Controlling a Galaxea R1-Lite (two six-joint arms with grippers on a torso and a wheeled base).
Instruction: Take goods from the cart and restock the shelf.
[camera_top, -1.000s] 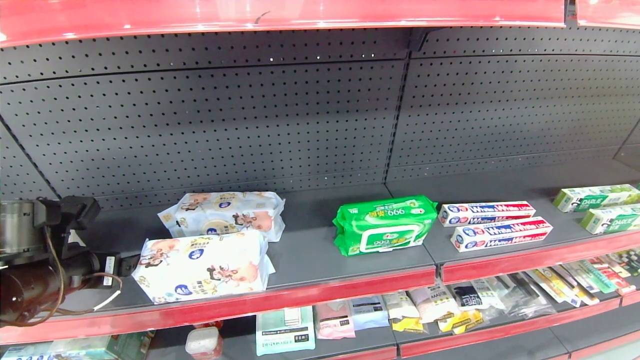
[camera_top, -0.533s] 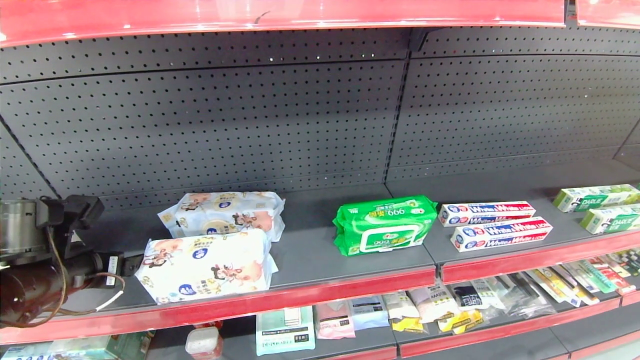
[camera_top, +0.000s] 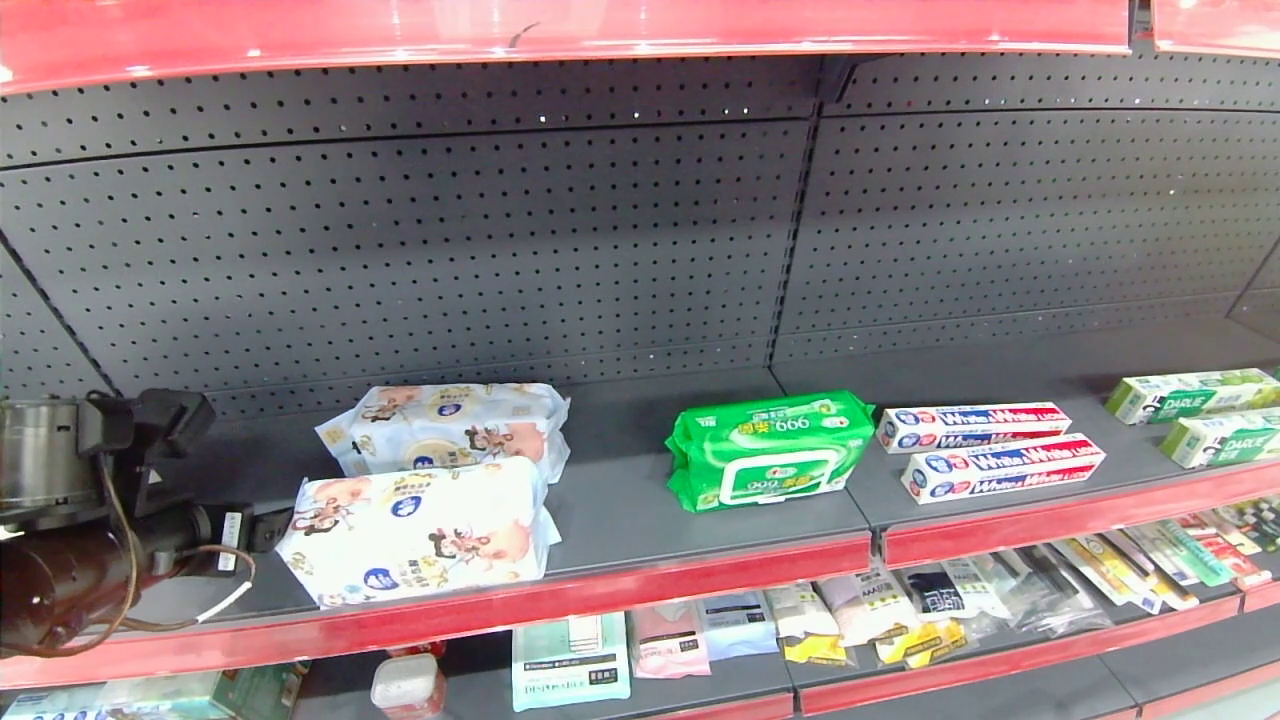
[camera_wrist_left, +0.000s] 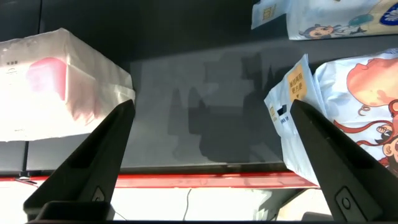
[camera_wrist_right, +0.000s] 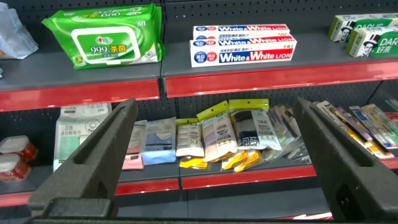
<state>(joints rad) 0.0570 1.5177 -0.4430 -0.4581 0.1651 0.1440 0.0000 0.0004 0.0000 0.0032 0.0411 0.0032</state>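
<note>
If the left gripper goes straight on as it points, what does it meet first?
Probably the bare shelf floor between the open fingers of the left gripper; it might brush the front wipes pack beside one finger.

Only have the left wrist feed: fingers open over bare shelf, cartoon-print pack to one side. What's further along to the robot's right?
Observer: A green wipes pack lies flat on the same shelf, apart from the cartoon packs.
Operator: Past that?
Observer: Two toothpaste boxes lie one behind the other, just right of the green pack.
Operator: Right arm busy?
Observer: No. The right gripper is open and empty, held in front of the shelves.
</note>
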